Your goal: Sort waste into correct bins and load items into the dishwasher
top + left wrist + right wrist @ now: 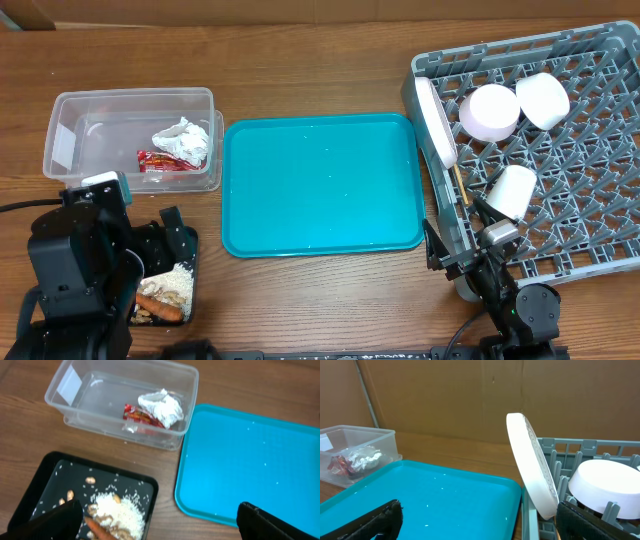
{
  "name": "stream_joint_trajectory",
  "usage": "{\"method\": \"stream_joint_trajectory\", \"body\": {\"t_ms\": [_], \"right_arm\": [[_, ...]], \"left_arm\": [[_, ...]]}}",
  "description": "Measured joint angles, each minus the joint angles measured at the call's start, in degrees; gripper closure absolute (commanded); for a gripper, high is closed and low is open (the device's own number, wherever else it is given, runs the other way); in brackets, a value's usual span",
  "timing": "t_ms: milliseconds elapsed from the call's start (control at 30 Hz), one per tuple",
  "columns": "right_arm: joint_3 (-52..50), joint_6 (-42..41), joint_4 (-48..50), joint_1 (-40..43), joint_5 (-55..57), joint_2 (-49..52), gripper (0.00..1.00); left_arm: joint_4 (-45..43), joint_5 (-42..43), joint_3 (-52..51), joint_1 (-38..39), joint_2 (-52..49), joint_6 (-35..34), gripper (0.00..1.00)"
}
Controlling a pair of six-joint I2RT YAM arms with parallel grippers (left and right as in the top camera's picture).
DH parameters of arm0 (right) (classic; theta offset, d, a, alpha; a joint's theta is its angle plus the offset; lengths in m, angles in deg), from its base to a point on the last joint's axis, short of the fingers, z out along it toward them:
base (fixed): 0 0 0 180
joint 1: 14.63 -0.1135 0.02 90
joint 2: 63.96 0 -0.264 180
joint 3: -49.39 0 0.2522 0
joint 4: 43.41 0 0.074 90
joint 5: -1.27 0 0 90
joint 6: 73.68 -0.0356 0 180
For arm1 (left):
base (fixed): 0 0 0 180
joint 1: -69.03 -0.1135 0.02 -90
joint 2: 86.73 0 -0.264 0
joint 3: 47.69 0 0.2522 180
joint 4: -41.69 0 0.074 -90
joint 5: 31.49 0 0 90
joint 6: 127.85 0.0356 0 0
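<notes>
The clear tub (pixel 60 110) at the far left holds a crumpled white napkin (pixel 182 140) and a red-and-white wrapper (pixel 160 160). The black tray (pixel 190 262) in front of it holds rice-like food scraps (pixel 122 510) and an orange stick (pixel 100 530). My left gripper (pixel 160 527) is open and empty, above the black tray's right edge. The grey dish rack (pixel 580 220) holds a white plate (pixel 436 120) on edge, a pink bowl (pixel 489 111), a white bowl (pixel 543 100), a cup (pixel 512 191) and chopsticks (pixel 460 185). My right gripper (pixel 480 525) is open and empty by the rack's near-left corner.
A teal serving tray (pixel 320 185) lies between the tub and the rack, with nothing on it. The plate (pixel 532 470) stands close to the right gripper's right finger. A cardboard wall backs the table.
</notes>
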Motion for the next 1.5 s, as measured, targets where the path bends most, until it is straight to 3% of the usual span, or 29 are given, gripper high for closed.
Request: {"method": "stream_joint_trajectory", "body": {"t_ms": [100, 200, 400, 633, 900, 1200, 1500], "right_arm": [[0.0, 0.0, 0.0, 0.0, 0.0, 0.0, 0.00], [0.0, 0.0, 0.0, 0.0, 0.0, 0.0, 0.00], [0.0, 0.0, 0.0, 0.0, 0.0, 0.0, 0.00], [0.0, 0.0, 0.0, 0.0, 0.0, 0.0, 0.00], [0.0, 0.0, 0.0, 0.0, 0.0, 0.0, 0.00], [0.0, 0.0, 0.0, 0.0, 0.0, 0.0, 0.00], [0.0, 0.0, 0.0, 0.0, 0.0, 0.0, 0.00]], "left_arm": [[-0.8, 0.0, -0.5, 0.1, 1.2, 0.0, 0.00], [-9.7, 0.2, -3.9, 0.7, 5.3, 0.8, 0.00], [-32.4, 5.2, -22.0, 1.3, 19.1, 7.4, 0.00], [-45.2, 10.4, -42.9, 1.5, 32.6, 9.4, 0.00], [-51.3, 13.3, -58.4, 2.0, 44.1, 10.1, 0.00], [-63.3, 14.3, -69.9, 2.9, 44.9, 10.1, 0.00], [-66.9, 14.3, -71.5, 3.1, 44.9, 10.1, 0.00]]}}
